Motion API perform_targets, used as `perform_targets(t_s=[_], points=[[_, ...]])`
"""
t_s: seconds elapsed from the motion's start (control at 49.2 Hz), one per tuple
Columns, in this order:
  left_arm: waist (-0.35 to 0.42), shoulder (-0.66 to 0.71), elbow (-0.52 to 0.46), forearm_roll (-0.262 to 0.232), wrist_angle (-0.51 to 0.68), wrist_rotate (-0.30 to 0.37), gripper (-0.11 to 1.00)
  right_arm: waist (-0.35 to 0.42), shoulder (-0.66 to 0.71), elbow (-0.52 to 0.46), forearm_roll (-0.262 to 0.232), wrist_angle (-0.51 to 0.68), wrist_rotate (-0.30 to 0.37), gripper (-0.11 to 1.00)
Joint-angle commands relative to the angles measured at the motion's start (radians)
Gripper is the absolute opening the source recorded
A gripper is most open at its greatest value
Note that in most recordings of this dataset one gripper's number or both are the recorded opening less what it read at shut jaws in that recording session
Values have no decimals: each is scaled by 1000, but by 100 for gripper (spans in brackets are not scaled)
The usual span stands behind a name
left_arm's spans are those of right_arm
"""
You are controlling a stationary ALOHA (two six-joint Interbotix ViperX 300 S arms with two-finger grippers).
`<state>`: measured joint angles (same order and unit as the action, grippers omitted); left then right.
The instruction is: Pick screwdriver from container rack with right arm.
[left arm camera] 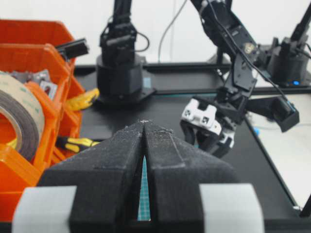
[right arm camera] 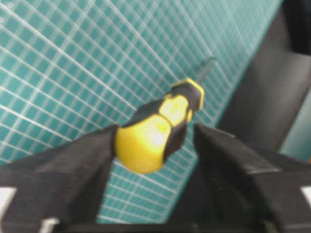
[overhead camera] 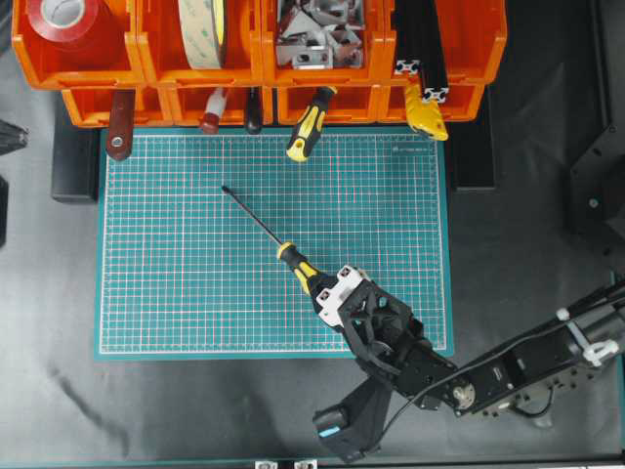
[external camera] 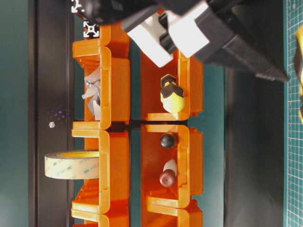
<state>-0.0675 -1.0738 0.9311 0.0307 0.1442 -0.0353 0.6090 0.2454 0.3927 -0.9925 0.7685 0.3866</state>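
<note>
The screwdriver (overhead camera: 293, 262) is tilted over the green cutting mat (overhead camera: 176, 283), with its thin shaft pointing up-left and its black-and-yellow handle toward the bottom right. My right gripper (overhead camera: 327, 293) straddles the butt end of the handle. In the right wrist view (right arm camera: 155, 130) one finger touches the handle (right arm camera: 182, 102), while a thin gap of mat shows at the other. The orange container rack (overhead camera: 156, 73) runs along the back edge of the mat. My left gripper (left arm camera: 145, 124) is shut and empty, away from the mat at the left.
A stubby yellow-handled screwdriver (overhead camera: 311, 122) and a red-handled tool (overhead camera: 212, 112) stick out of the lower bins. The upper bins hold tape rolls (overhead camera: 202, 29) and metal brackets (overhead camera: 317, 34). A brown handle (overhead camera: 120, 125) hangs over the mat's back left corner.
</note>
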Motion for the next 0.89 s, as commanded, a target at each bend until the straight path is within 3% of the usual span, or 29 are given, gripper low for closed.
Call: perform_targets(t_s=[0.0, 0.183, 0.508, 0.874], points=[[-2, 11, -6, 3, -5, -2, 0, 5, -29, -5, 8, -43, 6, 69], [-11, 9, 11, 3, 2, -3, 0, -5, -34, -14, 9, -58, 91, 79], [-17, 3, 28, 3, 3, -3, 0, -29, -120, -72, -6, -14, 400, 79], [-23, -12, 40, 2, -48, -5, 0, -23, -367, -3, -74, -58, 752, 79]])
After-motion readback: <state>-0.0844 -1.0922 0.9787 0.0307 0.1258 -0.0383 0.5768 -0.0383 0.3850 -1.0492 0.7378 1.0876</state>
